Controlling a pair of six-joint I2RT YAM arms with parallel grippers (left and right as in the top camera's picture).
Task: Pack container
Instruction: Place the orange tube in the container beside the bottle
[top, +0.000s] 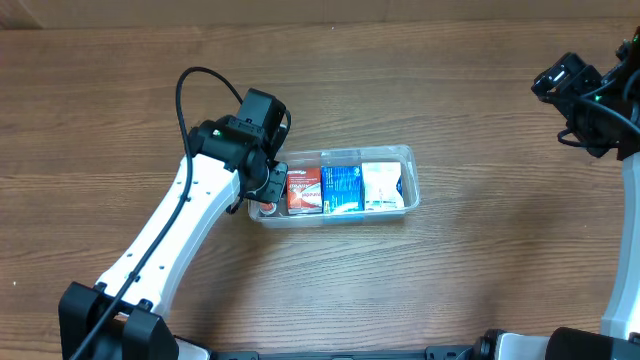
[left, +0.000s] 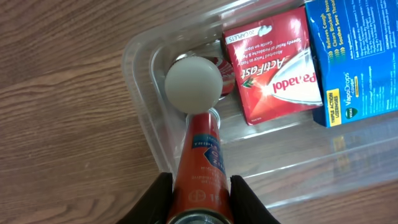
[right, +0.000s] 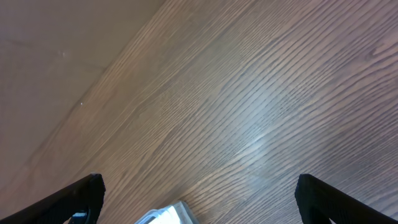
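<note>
Left end effector (left: 200, 196) pinches a red bottle (left: 200, 155) by its lower body, one dark finger pressed against each side. The round white cap (left: 193, 84) near it belongs to another bottle, in the left end of the container (top: 413, 188); whether the cap touches the container floor cannot be told. This clear rectangular tub rests on the desk (top: 450, 290) near the centre of the overhead view, open side up, with its long axis running roughly left to right and its right end turned very slightly toward the far edge. Inside it, three items lie flat in a row along that axis: a red box (left: 273, 68) just beside the cap, a blue box (left: 354, 56) touching the red one, and a white packet (top: 382, 186) at the right end. Right end effector (right: 199, 199) hangs well apart from the container at the far right, above bare wood, its fingers spread wide with nothing between them
</note>
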